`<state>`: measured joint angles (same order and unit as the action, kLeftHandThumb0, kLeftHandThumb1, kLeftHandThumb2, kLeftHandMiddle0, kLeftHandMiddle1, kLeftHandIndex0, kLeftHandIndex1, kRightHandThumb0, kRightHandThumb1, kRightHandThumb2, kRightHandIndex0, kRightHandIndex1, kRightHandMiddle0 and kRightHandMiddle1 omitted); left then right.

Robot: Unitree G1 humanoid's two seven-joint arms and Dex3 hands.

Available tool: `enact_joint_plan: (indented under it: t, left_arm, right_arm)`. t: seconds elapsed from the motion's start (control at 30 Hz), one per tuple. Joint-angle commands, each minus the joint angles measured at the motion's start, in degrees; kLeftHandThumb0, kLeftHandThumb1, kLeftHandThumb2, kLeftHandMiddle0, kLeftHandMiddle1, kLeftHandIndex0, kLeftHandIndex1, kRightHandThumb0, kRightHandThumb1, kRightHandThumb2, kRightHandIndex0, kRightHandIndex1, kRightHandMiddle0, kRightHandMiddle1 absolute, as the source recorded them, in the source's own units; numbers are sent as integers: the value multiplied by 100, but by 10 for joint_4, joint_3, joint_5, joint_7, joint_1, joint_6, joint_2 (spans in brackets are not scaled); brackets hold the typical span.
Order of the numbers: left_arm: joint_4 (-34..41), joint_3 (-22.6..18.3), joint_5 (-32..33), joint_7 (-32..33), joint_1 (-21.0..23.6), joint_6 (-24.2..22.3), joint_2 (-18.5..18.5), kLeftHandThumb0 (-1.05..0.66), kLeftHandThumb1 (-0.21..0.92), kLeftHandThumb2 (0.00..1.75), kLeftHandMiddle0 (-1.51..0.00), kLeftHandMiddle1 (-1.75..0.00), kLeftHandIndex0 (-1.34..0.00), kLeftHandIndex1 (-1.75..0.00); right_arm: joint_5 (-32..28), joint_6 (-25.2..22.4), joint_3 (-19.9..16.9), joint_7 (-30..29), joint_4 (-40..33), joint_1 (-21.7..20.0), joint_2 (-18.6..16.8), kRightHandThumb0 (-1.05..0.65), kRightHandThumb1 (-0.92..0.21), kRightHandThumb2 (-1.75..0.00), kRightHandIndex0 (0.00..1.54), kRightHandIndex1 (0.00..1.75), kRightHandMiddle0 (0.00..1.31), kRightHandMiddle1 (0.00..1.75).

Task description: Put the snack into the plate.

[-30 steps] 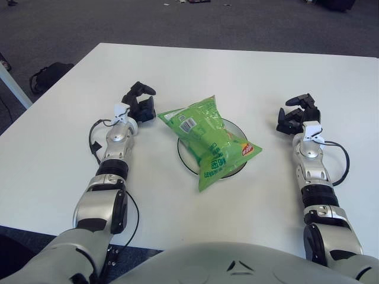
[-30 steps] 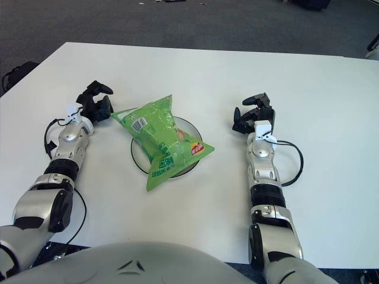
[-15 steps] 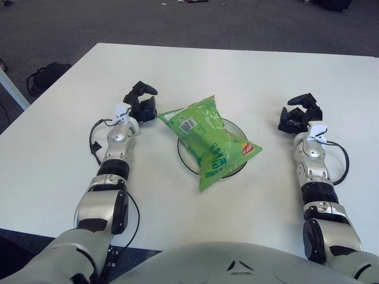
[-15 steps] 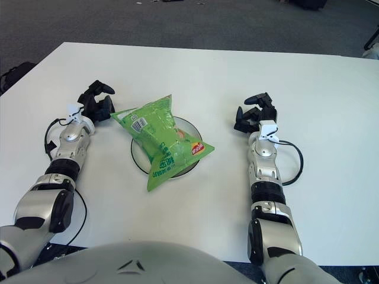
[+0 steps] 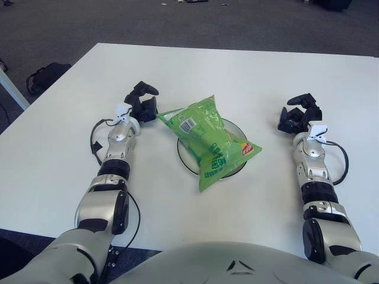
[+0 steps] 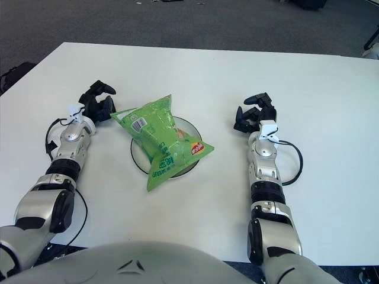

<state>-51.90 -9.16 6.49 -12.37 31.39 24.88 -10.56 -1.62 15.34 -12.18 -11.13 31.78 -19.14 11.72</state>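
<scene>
A green snack bag lies across a round plate in the middle of the white table, its lower end hanging over the plate's near rim. My left hand rests on the table just left of the bag's top corner, fingers nearly closed, holding nothing. My right hand rests on the table well to the right of the plate, fingers relaxed and empty.
The white table stretches far behind the plate. Dark carpet lies beyond its far edge. A black bag sits on the floor off the table's left side.
My right hand has barely moved. My left hand has shifted a little to the right. The bag has not moved.
</scene>
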Motion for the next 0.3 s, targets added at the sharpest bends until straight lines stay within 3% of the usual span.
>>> enact_joint_plan:
  t: [0.0,0.27]
  left_arm:
    - [-28,6,-4,0,-45,-22,20,-42,53,105,-105,-175,-45,-175]
    - [-25,8,-8,6,-47,-24,21,-41,53,104,-104,-175,-44,-175]
  right_arm:
    - [-17,-15,0,12,31,47,-34,-1,-18,-146,78,165,46,175]
    - [-40,-24,-7,39,27,49,-35,-1,-18,-146,77,165,46,175]
